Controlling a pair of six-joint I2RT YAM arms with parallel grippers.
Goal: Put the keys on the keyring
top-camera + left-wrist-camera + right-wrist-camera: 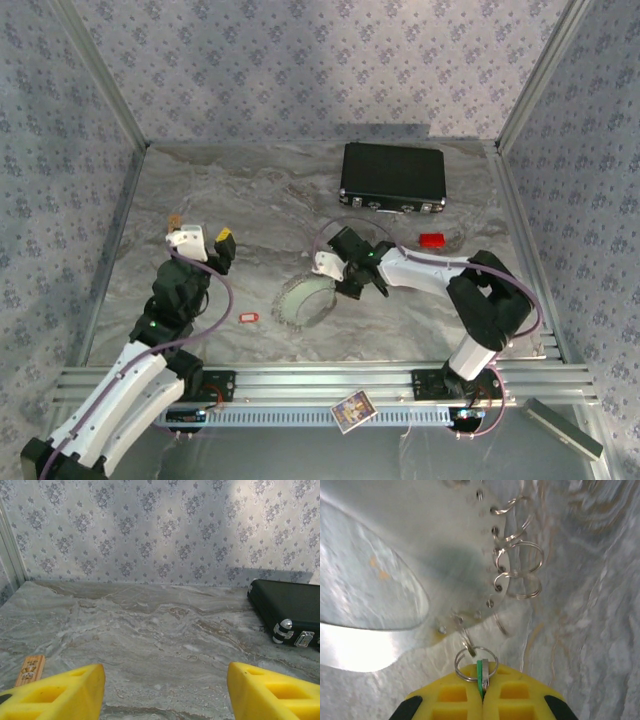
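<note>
the case [392, 175] is lying at the back of the worktop [200, 190], right of centre. in front of it the right hand [348, 287] is sitting at the right edge of the keyring [300, 298] — one key [481, 672] is resting between its fingertips. the other key [248, 318] is lying left of the keyring, with the left hand [200, 233] farther back and left.

Table [150, 630] ahead of the left gripper [165, 675] lies open to the back wall [160, 530]; black case [287, 605] bars the far right (small wooden block [30, 670] at near left).
</note>
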